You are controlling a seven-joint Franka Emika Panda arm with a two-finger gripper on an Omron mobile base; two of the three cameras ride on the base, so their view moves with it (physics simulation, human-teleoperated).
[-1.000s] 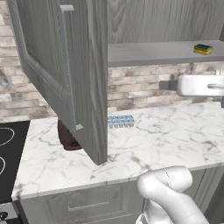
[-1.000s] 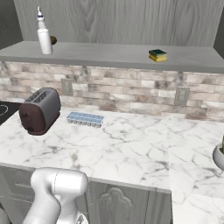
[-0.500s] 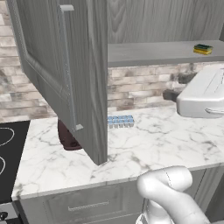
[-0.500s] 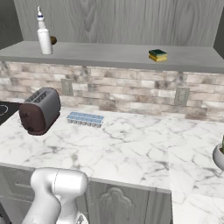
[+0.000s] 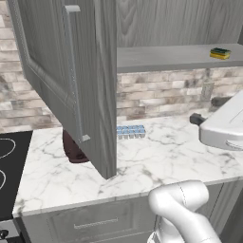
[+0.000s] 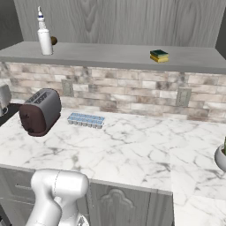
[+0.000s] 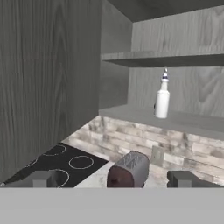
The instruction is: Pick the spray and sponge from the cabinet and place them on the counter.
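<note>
- Left base view: cabinet [image 5: 161, 28] open, its door [image 5: 71, 80] swung out over the counter [image 5: 156, 161]. Sponge [image 5: 220, 53] lies on the shelf [image 5: 166, 58] at its far right. Ice tray [image 5: 130, 131] stands at the backsplash; dark toaster [image 5: 73, 148] is partly hidden behind the door. Black stovetop [image 5: 12, 166] lies at the left. Counter bears neither task item.
- Right base view: spray [image 6: 44, 34] stands upright at the shelf's left end, a small brown thing just behind it, too small to name. Sponge lies well apart to the right on the same shelf. Below, toaster and ice tray sit near each other on the counter.
- Hand view: gripper [image 7: 113, 179] spread wide, nothing between its tips, aimed at the cabinet interior. Spray stands ahead on the lower shelf, apart from the tips; a second shelf above it looks bare. Toaster and stovetop show below.
- Progress, as judged: cabinet opened, nothing picked. Both items remain inside; two fetches and two placings are left, the spray likely first.
</note>
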